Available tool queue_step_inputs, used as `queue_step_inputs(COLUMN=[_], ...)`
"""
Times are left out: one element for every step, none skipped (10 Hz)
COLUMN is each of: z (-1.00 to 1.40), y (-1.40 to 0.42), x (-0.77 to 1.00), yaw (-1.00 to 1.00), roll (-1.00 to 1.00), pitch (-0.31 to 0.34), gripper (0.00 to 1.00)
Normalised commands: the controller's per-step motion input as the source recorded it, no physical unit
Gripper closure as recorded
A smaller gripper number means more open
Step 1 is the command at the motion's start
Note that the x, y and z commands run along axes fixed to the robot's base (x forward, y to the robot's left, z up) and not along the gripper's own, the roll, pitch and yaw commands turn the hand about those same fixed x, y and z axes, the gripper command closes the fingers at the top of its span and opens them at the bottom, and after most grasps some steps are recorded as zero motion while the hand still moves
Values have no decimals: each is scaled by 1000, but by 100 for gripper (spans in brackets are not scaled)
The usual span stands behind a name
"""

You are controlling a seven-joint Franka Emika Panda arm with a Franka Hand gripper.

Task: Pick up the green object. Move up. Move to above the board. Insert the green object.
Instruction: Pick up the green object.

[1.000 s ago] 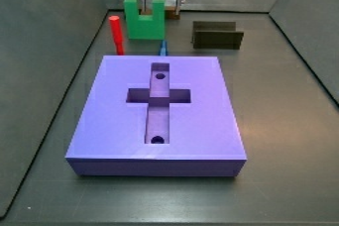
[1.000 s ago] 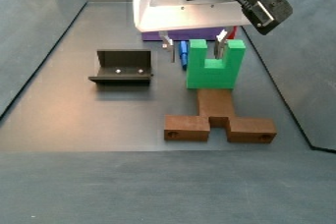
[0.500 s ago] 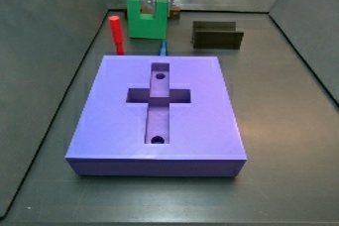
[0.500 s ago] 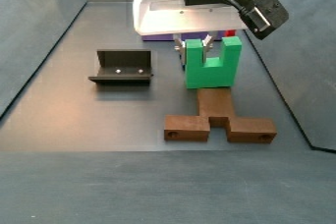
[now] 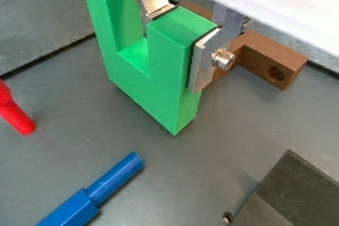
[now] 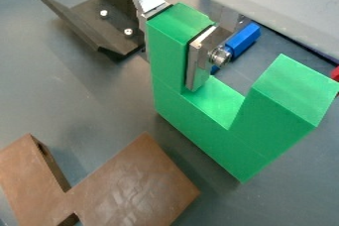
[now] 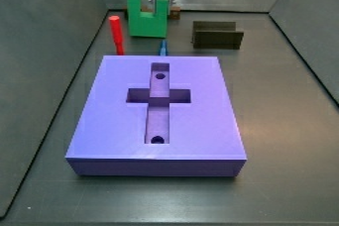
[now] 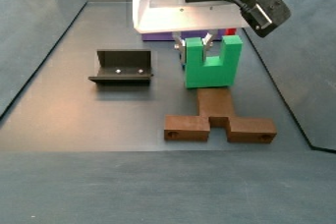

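Your gripper (image 5: pixel 181 34), clamped on one prong of the green object (image 5: pixel 143 59), has closed on it since a second ago; head for the board (image 7: pixel 159 111).

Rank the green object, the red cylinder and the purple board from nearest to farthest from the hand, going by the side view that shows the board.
The hand sits at the far end of the floor.
1. The green object: gripped in the hand.
2. The red cylinder: standing just beside the green object.
3. The board: farthest, towards the camera.
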Motion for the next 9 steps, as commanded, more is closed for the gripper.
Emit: queue_step_inputs(z=[0,0,0,0,0,0,0,0,0], y=[0,0,0,0,0,0,0,0,0], x=[0,0,0,0,0,0,0,0,0], yaw=[0,0,0,0,0,0,0,0,0], roll=[0,0,0,0,0,0,0,0,0], pitch=[0,0,0,0,0,0,0,0,0], gripper=[100,100,100,100,100,100,100,100,100])
